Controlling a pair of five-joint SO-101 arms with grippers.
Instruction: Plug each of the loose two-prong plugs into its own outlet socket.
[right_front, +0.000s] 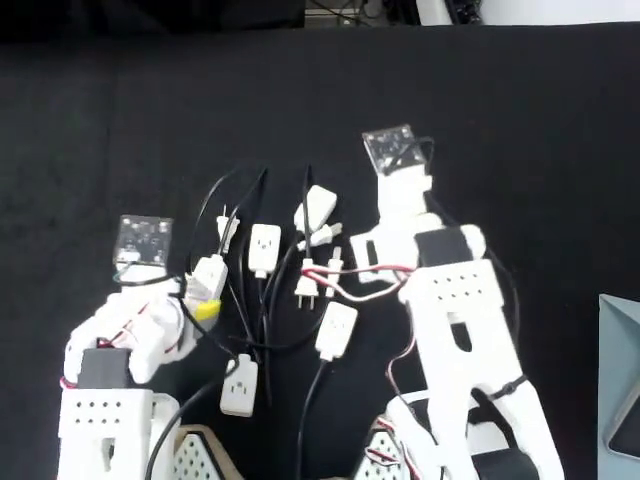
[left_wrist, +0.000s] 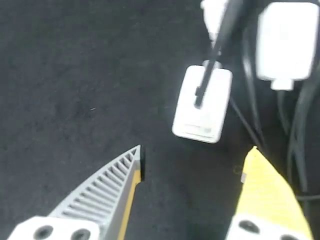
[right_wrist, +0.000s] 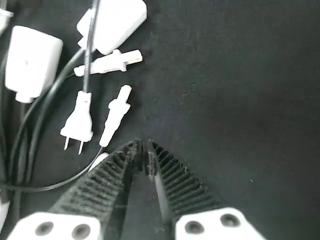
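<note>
Left wrist view first: our left gripper (left_wrist: 195, 152) stands spread wide and empty over the tabletop (left_wrist: 75, 75). A white outlet socket (left_wrist: 202, 102) lies just beyond its tips, with a black cord (left_wrist: 212, 60) across it. Do we take it?

We think not yet. In the right wrist view our right gripper (right_wrist: 145, 147) is pinched together on nothing. It sits just beside a two-prong plug (right_wrist: 77, 122) and a slimmer plug (right_wrist: 115, 112), both lying loose. No plug looks seated to us, so we judge ourselves at the first pick.

What does the next move call for?

Our right gripper must part its fingers and straddle the plug's body, clear of prongs and cord. The left should steady the socket, slots facing the prongs.
</note>
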